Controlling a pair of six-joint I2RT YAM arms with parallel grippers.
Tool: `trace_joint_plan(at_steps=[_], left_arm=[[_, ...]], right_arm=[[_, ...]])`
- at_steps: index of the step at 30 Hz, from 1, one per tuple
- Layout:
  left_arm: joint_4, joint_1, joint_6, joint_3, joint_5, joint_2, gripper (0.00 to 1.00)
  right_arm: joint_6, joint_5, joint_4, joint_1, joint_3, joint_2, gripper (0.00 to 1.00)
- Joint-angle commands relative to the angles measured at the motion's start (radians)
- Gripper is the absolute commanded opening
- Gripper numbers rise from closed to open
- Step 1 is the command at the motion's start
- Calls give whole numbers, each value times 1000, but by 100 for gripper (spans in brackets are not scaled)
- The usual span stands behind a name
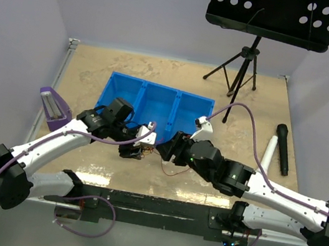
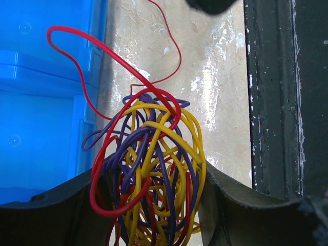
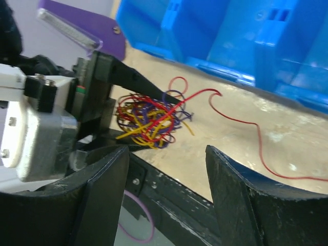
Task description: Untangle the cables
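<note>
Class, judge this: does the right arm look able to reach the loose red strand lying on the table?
Probably yes: the right gripper is open and faces the red strand, which trails clear of the tangle with nothing between.

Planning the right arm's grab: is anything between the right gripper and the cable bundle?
Nothing visible blocks it. The cable bundle lies in plain view ahead of the open right gripper; only the left gripper grips its sides.
</note>
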Motion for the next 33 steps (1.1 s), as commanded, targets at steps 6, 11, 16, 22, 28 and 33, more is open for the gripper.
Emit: trace_joint_plan(at_steps=[6, 11, 16, 22, 28, 33], left_arm=[[10, -2, -7, 42, 34, -17, 63], [2, 0, -15, 61, 34, -27, 66], [5, 0, -27, 68, 46, -24, 65], [-11, 0, -44, 107, 96, -22, 54], [-31, -2, -68, 150, 138, -22, 50], [-42, -2, -81, 157, 162, -16, 53]], right_arm=[[9, -120, 348, 1, -27, 100, 58], [-15, -108, 329, 3, -19, 151, 52], [-12, -81, 315, 1, -51, 137, 52], [-17, -62, 312, 3, -56, 191, 39], [-35, -44, 322, 3, -38, 226, 24], [-37, -4, 298, 3, -22, 227, 0]])
